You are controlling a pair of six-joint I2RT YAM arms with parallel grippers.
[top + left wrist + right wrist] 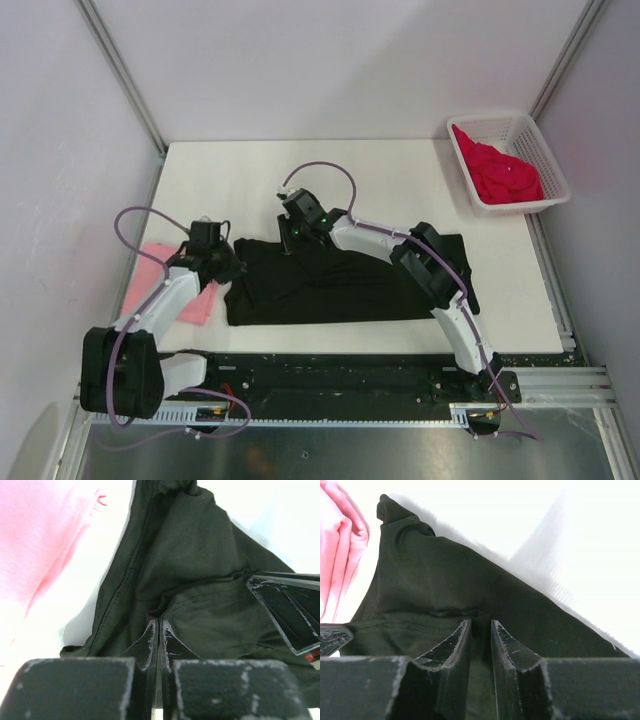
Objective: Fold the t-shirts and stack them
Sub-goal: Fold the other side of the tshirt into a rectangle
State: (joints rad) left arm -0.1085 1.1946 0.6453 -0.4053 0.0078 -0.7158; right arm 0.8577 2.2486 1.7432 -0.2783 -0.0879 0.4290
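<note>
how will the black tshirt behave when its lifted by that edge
Probably floppy: the black t-shirt puckers into folds where the left claw pinches it. It looks thin and light, so it should hang and drape rather than hold shape. Partly folded on the table, it may drag and bunch.

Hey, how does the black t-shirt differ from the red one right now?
The black t-shirt lies partly folded on the table; the red t-shirt sits bunched up in the white basket. The black t-shirt is mid-table, while the red t-shirt is at the far right corner. The left gripper pinches the black t-shirt's edge; nothing touches the red t-shirt. Both are cloth tees, not yet stacked.
</note>
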